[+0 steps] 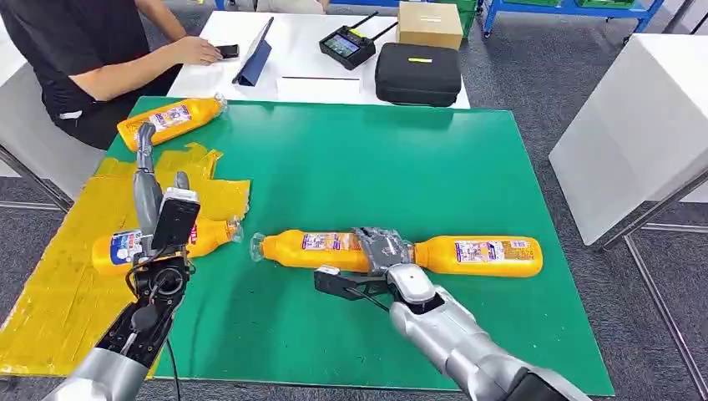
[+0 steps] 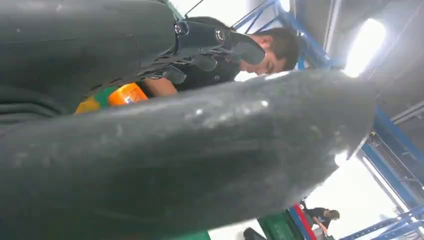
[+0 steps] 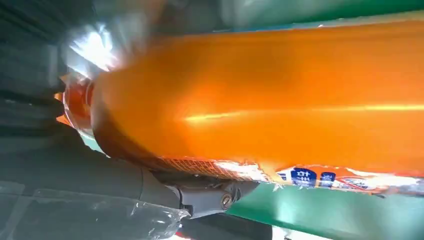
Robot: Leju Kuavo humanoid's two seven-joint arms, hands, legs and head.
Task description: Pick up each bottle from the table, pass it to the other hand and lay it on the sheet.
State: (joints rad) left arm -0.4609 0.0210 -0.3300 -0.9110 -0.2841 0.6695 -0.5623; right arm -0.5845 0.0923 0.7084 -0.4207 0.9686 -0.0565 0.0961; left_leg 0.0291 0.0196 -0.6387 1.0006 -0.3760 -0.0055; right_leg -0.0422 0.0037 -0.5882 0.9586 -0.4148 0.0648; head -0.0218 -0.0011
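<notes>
Bottles, four, orange with printed labels, all lying on their sides. Largest item first: the green table carrying everything, with the yellow sheet spread over the side where my left arm reaches in. Bottle one lies on the green surface under my right hand, cap end pointing towards my left hand; my fingers are draped over its base end and, in the right wrist view, its orange body sits tight against my thumb and palm, so I am grasping it while it rests on the table. Bottle two lies just beyond my right hand on the outer side, its neck end right at my fingers; whether it touches bottle one I cannot tell. Bottle three lies on the sheet directly behind my left hand, partly hidden by my wrist. Bottle four lies past my left fingertips, on green just beyond the sheet's far edge. My left hand is raised, fingers extended upward, holding nothing. Beyond the green table: a white table with a black case, a cardboard box, a controller, a tablet, and a seated person.
</notes>
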